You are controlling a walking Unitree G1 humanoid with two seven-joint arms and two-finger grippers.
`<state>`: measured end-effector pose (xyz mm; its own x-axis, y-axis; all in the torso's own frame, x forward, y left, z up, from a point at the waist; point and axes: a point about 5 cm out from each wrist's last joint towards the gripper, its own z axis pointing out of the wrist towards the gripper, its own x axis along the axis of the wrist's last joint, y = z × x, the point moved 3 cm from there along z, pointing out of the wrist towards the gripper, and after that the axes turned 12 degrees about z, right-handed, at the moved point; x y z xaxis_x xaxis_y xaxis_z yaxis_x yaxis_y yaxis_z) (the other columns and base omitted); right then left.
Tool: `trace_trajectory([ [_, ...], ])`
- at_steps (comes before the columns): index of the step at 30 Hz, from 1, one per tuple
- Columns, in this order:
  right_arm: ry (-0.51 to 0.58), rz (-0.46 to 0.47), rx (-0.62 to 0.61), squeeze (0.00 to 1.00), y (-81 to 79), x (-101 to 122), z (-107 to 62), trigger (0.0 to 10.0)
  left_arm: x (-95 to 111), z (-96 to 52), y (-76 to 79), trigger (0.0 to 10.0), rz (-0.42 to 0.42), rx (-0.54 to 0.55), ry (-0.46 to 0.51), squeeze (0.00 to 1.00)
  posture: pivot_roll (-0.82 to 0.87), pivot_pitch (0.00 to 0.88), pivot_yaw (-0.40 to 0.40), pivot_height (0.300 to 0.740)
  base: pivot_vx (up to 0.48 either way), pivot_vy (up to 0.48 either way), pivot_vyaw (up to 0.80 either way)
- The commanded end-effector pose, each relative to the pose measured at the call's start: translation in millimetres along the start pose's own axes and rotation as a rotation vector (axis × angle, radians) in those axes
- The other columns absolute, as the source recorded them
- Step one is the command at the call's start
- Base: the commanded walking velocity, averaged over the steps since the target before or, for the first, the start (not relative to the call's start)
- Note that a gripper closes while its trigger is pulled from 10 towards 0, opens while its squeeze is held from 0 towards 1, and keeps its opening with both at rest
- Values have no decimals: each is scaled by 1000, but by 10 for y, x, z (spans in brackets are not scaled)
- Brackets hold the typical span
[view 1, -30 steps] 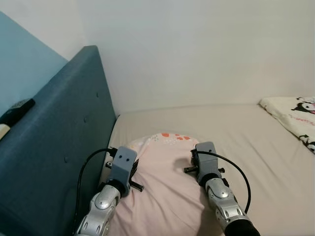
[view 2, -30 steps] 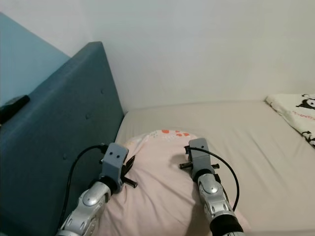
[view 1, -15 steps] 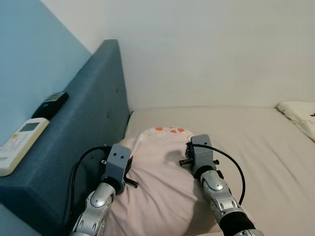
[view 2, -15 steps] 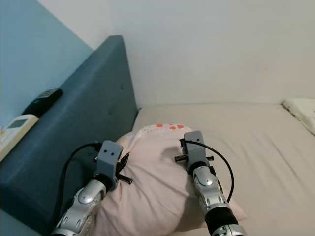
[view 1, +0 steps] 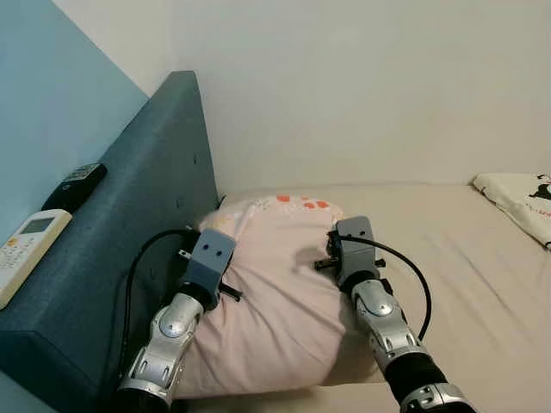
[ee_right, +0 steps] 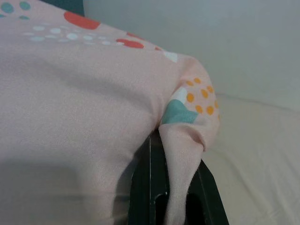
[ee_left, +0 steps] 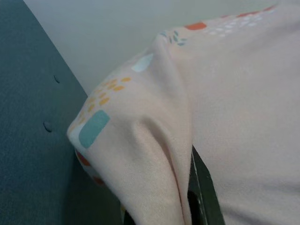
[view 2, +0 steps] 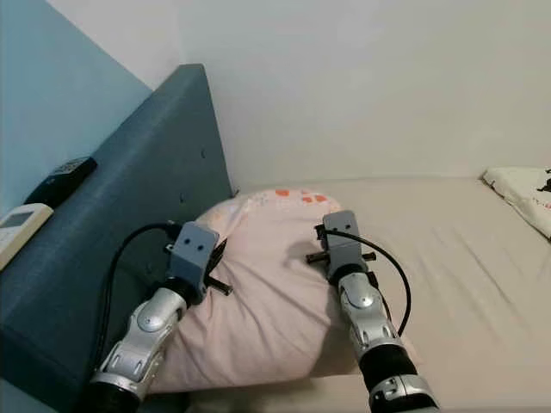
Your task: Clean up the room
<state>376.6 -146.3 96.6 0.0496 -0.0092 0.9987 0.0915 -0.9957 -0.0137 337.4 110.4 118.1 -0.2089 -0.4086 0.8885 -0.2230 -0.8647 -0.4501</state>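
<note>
While the pillow (view 1: 275, 284) is pinched at both upper corners, it has been lifted slightly and is now held close beside the headboard (view 1: 129, 241), where it already was a second ago. In the left wrist view a fold of pink fabric is seen clamped between the fingers (ee_left: 199, 187) of the left gripper (view 1: 225, 274); in the right wrist view the dotted corner is likewise trapped in the right gripper (view 1: 337, 251), one finger (ee_right: 150, 187) being visible on each side of the cloth. Both grippers are therefore judged to be closed on the pillow, not released.

On top of the headboard a white remote (view 1: 21, 254) and a black remote (view 1: 76, 185) are seen. At the far right a patterned blanket (view 1: 521, 202) lies on the mattress. The pillow is judged to be nearly in its proper place, so that letting go and smoothing is probably what remains for this item.
</note>
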Motion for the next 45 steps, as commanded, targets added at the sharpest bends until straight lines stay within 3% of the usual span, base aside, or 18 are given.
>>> trace_trajectory([
  [1,32,8,-6,0,-23,28,-16,10000,29,11,-38,10000,34,-13,23,0,-19,0,29,711,0,0,0],
  [21,23,13,-10,0,-4,-18,-36,10000,-17,-19,45,10000,42,-52,12,0,-17,0,29,612,0,0,0],
  [45,21,17,-17,0,13,-33,-40,10000,-43,-13,130,10000,71,-141,-1,0,-10,0,34,612,0,0,0],
])
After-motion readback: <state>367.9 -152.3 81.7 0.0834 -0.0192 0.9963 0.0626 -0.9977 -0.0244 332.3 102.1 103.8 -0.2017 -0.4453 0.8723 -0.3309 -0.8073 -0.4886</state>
